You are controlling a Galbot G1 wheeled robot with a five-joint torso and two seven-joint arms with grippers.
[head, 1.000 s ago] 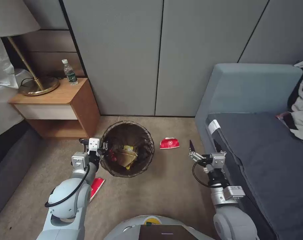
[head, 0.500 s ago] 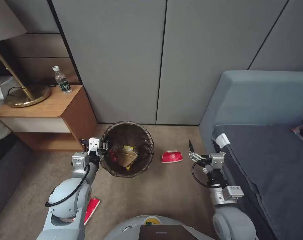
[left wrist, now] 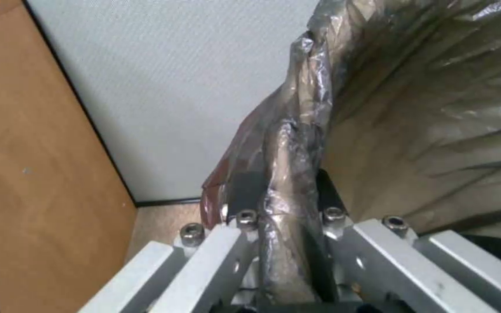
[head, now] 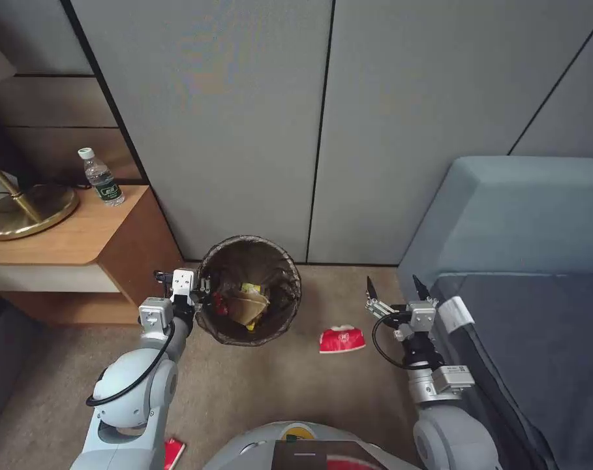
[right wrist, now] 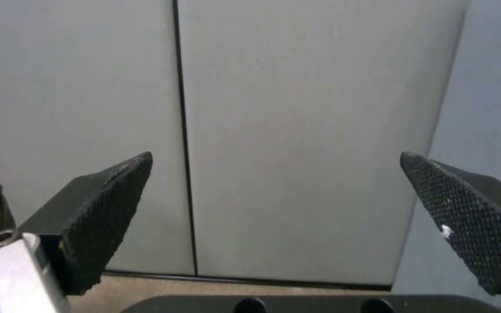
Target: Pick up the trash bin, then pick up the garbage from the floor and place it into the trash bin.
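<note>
Starting at your far left in the head view, a brass lamp base (head: 22,212) and a green-labelled bottle (head: 100,177) stand on the wooden nightstand (head: 68,238), and low at the frame's edge beside the left arm a red wrapper (head: 173,452) lies on the carpet (head: 289,385). Your left end effector (head: 201,295) is clamped on the near-left rim of the trash bin (head: 249,290), which sits in front of the grey wall panels (head: 244,117); looking down into it from the head camera you can see a tan paper bag (head: 247,305) with yellow and red scraps beside it. The left wrist view gives you what the head camera cannot: the left end effector (left wrist: 282,217) has one finger (left wrist: 245,191) on each side of the rim, pinching the dark bag liner (left wrist: 389,108) folded over it, with the nightstand's side panel (left wrist: 36,152) just beside. To the right of the bin, a red-and-white carton (head: 341,339) lies on the carpet, apart from both end effectors. Your right end effector (head: 394,290) hangs above the floor near the grey sofa (head: 518,215), holding nothing. The right wrist view shows the right end effector (right wrist: 274,195) with its textured pads (right wrist: 111,191) spread wide, facing the wall panels (right wrist: 297,108).
</note>
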